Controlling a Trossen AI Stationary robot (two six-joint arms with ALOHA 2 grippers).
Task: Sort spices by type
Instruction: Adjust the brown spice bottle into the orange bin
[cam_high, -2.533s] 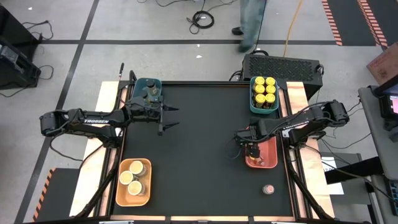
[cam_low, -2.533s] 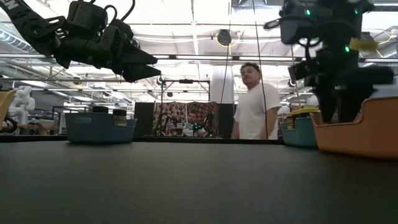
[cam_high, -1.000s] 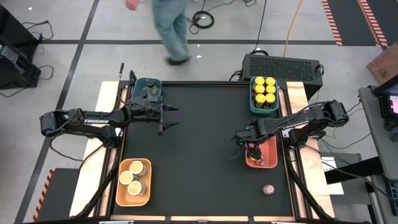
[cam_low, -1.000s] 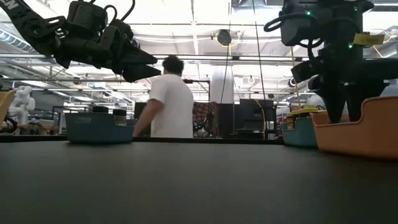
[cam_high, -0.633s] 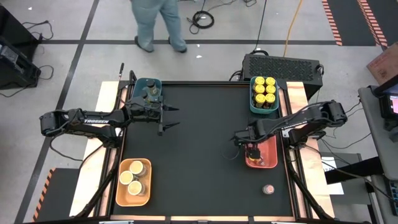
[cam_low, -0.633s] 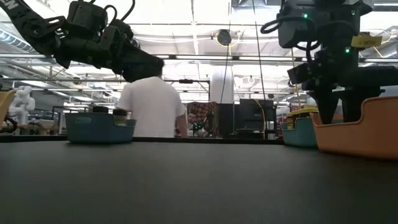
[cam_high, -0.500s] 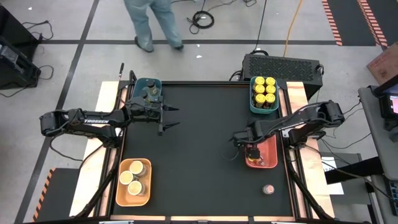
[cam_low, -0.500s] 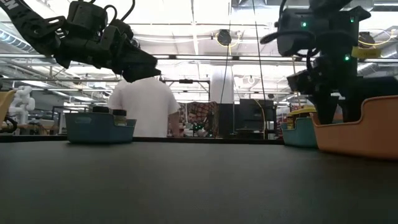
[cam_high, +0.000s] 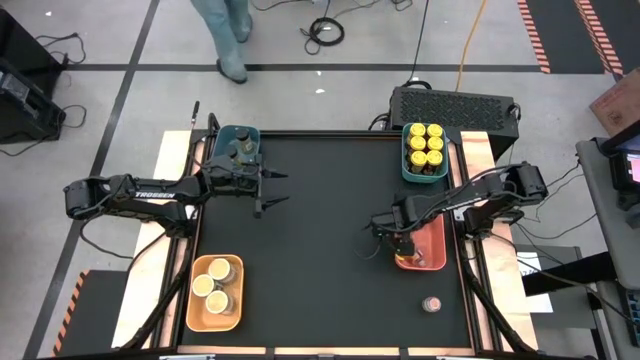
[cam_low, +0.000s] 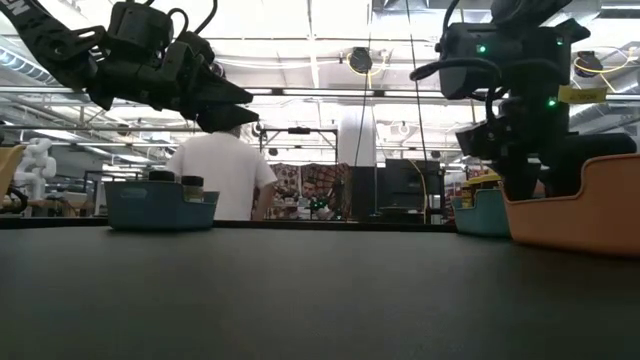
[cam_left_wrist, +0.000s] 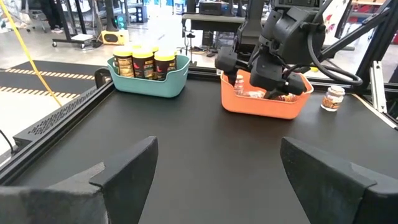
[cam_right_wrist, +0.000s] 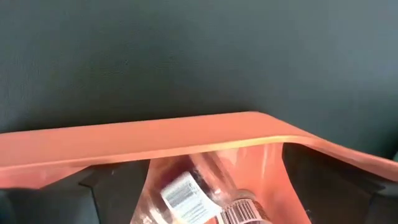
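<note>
My right gripper (cam_high: 398, 242) hangs open over the left wall of a salmon tray (cam_high: 434, 252). In the right wrist view its fingers stand either side of small clear jars (cam_right_wrist: 198, 188) lying in that tray (cam_right_wrist: 155, 140); I see no touch. One pinkish-lidded jar (cam_high: 432, 303) stands alone on the mat near the table's near right corner. Yellow-lidded jars (cam_high: 425, 143) fill a teal tray at the far right. Dark-lidded jars (cam_high: 240, 150) sit in a blue tray at the far left, and tan-lidded jars (cam_high: 215, 285) in an orange tray at the near left. My left gripper (cam_high: 274, 190) waits open beside the blue tray.
The black mat (cam_high: 320, 250) lies bare between the four trays. A raised frame edges the table. A black box (cam_high: 455, 105) sits past the far edge. A person (cam_low: 222, 175) walks beyond the table's far side.
My right gripper has shifted a little toward the table's left while staying over the salmon tray, its arm folding in slightly. The person beyond the far edge has walked on toward the left.
</note>
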